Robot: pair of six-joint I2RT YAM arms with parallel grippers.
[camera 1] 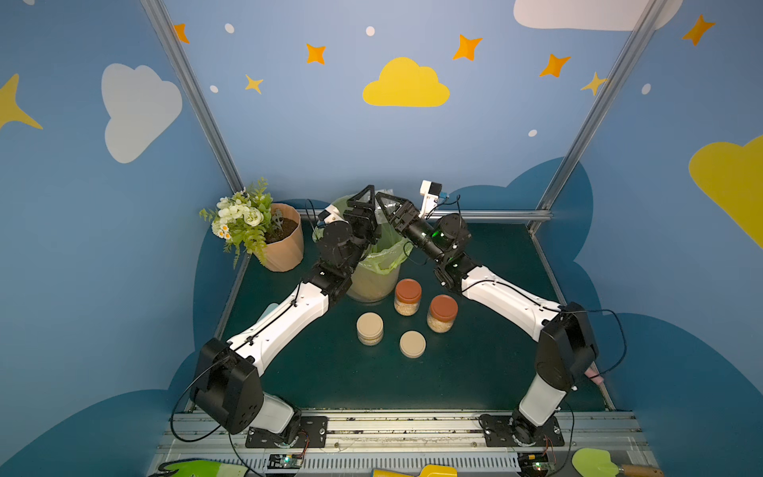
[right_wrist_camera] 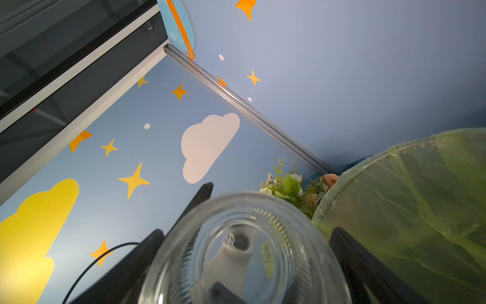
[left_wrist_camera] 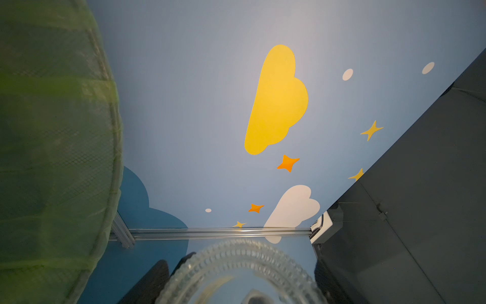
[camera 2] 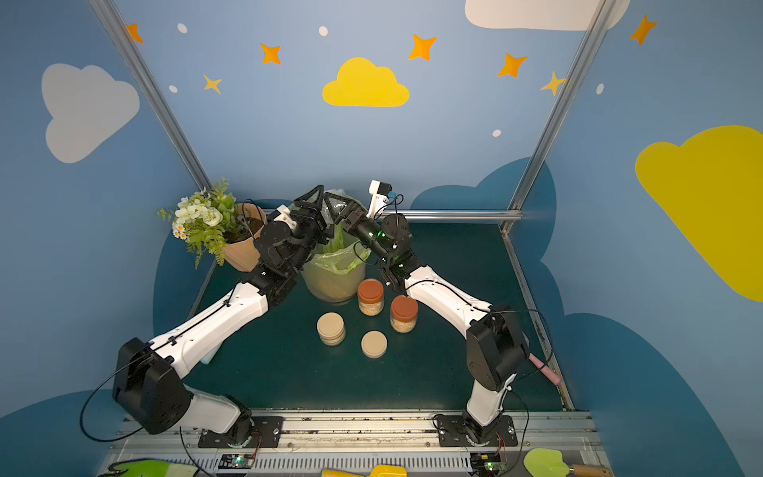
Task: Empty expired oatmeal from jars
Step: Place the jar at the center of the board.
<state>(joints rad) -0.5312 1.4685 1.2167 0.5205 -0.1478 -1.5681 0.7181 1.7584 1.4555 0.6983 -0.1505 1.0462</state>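
Observation:
Above the bin with the green bag (camera 1: 373, 281), both grippers meet around one lidless clear jar (right_wrist_camera: 244, 252), which lies sideways. I see no oatmeal in it. My left gripper (camera 1: 365, 202) is shut on its base end (left_wrist_camera: 236, 258). My right gripper (right_wrist_camera: 247, 234) stands wide around the mouth end, with a sliver of gap at one finger (right_wrist_camera: 342, 237). On the mat stand two orange-lidded jars (camera 1: 408, 296) (camera 1: 442, 313) with oatmeal (camera 1: 406, 309) and a beige-lidded jar (camera 1: 369, 328). A loose beige lid (camera 1: 412, 343) lies flat.
A terracotta flower pot (camera 1: 285, 243) with white flowers stands back left, beside the bin. A pink object (camera 1: 594, 376) lies at the mat's right edge. A green spade (camera 1: 594, 462) and other tools lie past the front rail.

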